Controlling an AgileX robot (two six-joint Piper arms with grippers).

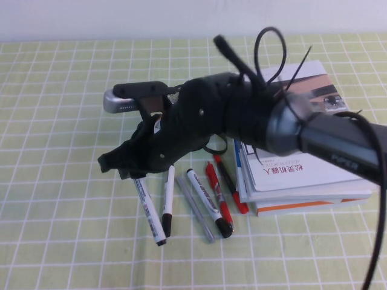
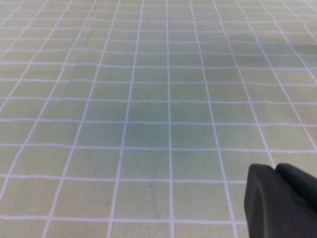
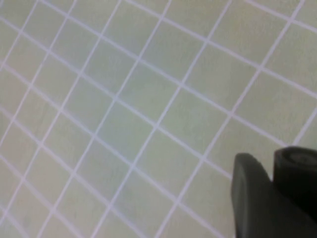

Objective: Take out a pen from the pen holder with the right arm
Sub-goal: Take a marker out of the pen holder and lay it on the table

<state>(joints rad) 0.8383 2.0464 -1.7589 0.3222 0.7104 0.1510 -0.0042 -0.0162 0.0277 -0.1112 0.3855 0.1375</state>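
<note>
Right gripper [image 1: 120, 163], grip state untellable, is hovering over laid-out pens [image 1: 208, 202]; left gripper [image 2: 282, 203], likewise untellable, is hanging over bare cloth [image 2: 148, 124].

A surface [image 1: 54, 241] spread with a pale green cloth [image 2: 148, 99] ruled in a white grid fills the scene, running back to a plain white wall [image 1: 121, 18] along its far edge; soft, even light throws only faint shadows
</note>
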